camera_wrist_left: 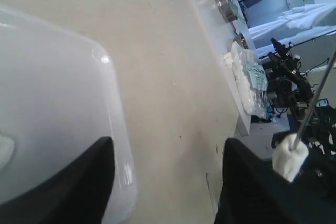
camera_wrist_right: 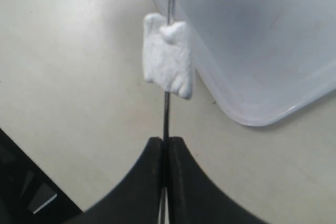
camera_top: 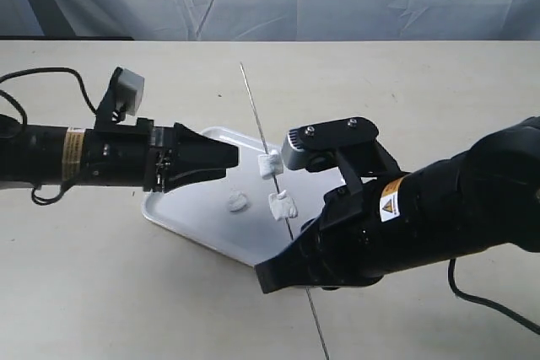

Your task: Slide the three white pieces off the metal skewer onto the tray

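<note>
**Metal skewer** [camera_top: 253, 115]: pinched in the shut jaws of the right gripper [camera_wrist_right: 165, 144] and held raised by the tray [camera_top: 173, 217] edge.

**White pieces:** the loose piece [camera_top: 237, 201] is lying on the tray, so one of three is judged done. The upper piece [camera_top: 268, 163] and lower piece [camera_top: 282, 205] are threaded, to be slid off.

**Left gripper** [camera_top: 229, 162]: jaws wide, nothing held, near the upper piece.

**Surroundings:** a cable [camera_top: 51, 72] on the bench [camera_top: 405, 82], well apart. No obstruction is noted.
</note>
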